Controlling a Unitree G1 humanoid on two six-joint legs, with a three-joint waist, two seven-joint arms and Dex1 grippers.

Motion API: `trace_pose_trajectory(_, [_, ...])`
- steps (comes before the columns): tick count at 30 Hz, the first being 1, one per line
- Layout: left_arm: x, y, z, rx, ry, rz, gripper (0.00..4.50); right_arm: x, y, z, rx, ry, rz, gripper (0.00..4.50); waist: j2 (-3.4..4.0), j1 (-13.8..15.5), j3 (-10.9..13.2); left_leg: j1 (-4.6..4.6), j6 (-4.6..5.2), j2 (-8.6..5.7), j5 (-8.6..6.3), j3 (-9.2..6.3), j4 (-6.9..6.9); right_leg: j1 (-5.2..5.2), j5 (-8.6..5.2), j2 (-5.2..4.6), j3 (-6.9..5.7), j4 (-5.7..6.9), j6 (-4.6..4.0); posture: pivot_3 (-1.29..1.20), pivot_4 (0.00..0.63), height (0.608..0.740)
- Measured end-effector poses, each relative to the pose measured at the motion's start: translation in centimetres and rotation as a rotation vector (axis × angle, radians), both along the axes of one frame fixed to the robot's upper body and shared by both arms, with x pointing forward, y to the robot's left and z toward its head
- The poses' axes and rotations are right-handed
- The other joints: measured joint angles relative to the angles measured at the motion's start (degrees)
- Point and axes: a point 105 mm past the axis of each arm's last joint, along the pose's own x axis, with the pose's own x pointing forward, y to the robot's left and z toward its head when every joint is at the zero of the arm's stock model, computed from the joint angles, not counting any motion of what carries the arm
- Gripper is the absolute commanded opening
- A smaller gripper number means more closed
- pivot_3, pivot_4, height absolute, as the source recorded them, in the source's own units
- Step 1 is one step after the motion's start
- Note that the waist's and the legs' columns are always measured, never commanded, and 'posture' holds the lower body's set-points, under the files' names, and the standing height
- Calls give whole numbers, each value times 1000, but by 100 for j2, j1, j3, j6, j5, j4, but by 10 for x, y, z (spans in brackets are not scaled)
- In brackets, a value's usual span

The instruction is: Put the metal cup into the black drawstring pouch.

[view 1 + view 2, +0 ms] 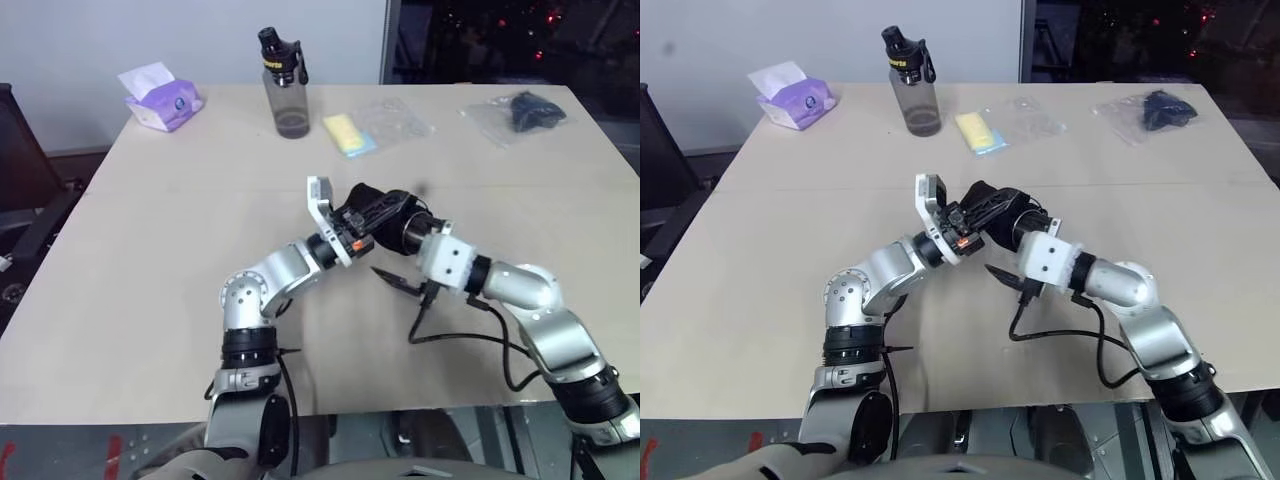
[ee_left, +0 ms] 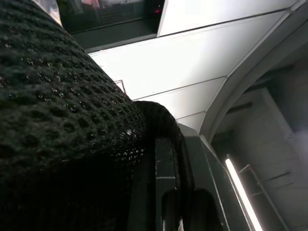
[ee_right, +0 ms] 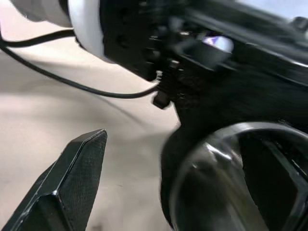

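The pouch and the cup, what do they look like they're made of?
The pouch looks like soft matte-black fabric: the left wrist view shows an open, mesh-like knit with tiny holes. The cup looks like polished metal, probably steel: its round rim shines and its wall gives dark mirror reflections, though it appears blurred, so the finish is not certain.

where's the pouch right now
The pouch is held up over the table's middle in the left gripper, with the right gripper against it from the right.

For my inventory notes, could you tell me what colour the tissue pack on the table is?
The tissue pack is purple with white tissue sticking out; the left eye view shows it best.
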Motion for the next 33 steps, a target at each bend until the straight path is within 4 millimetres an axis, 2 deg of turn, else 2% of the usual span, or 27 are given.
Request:
trace_pose_trajectory(5, [-1,1,0,-11,6,-2,0,-19,-8,6,76,38,45,4453,-1,-15,0,1,0,1,0,0,0,0,0,1,0,0,0,0,150,740])
trace_pose_trajectory(8, [-1,2,0,-7,6,-3,0,-26,-27,9,141,45,6,4453,-3,6,0,0,1,0,0,0,0,1,-1,0,-1,0,2,0,150,740])
trace_pose_trajectory(10, [-1,4,0,-8,5,0,0,-22,-45,-5,135,61,-75,4453,-4,14,0,1,1,0,0,3,0,2,-2,0,2,-1,2,0,150,740])
trace_pose_trajectory(13, [0,5,1,-11,5,6,0,-4,-68,-47,91,163,-226,4453,-3,-21,0,6,1,1,0,13,2,1,-1,1,11,0,2,0,150,740])
trace_pose_trajectory(14, [1,6,1,-10,5,9,0,3,-68,-59,97,199,-257,4453,-3,-46,0,13,1,4,0,15,1,1,0,5,16,2,1,0,150,740])
trace_pose_trajectory(16, [1,5,0,-10,6,10,0,22,-52,-67,149,229,-279,4453,-2,-84,1,19,0,12,0,13,1,1,-1,17,19,5,2,0,150,740])
trace_pose_trajectory(20, [0,3,0,-10,6,7,0,55,-24,-64,288,263,-296,4453,1,-48,1,13,0,11,0,5,-1,0,2,18,14,6,-3,0,150,740])
trace_pose_trajectory(23, [2,7,1,-3,5,24,0,72,-11,-61,361,273,-318,4453,2,-11,2,3,-1,7,1,2,-1,-1,3,11,9,1,-2,0,150,740])
trace_pose_trajectory(26, [1,8,2,7,-7,31,0,84,-19,-56,399,239,-380,3607,2,10,2,-5,-2,-3,1,3,-1,-1,6,-1,9,-9,5,0,150,740])
trace_pose_trajectory(29, [1,9,1,17,-7,36,0,87,-30,-47,435,182,-419,2241,3,-9,2,-4,-1,-5,1,4,-1,-1,5,-2,11,-11,5,0,150,740])
trace_pose_trajectory(30, [1,10,1,18,-5,37,0,87,-34,-44,442,161,-426,1656,3,-18,2,-2,-1,-4,0,4,-2,-1,4,-1,11,-8,3,0,150,740])
trace_pose_trajectory(33, [1,11,-1,25,-1,41,0,84,-42,-36,447,119,-439,451,3,-27,3,4,0,-2,0,1,-2,-1,2,2,9,2,-1,0,150,740])
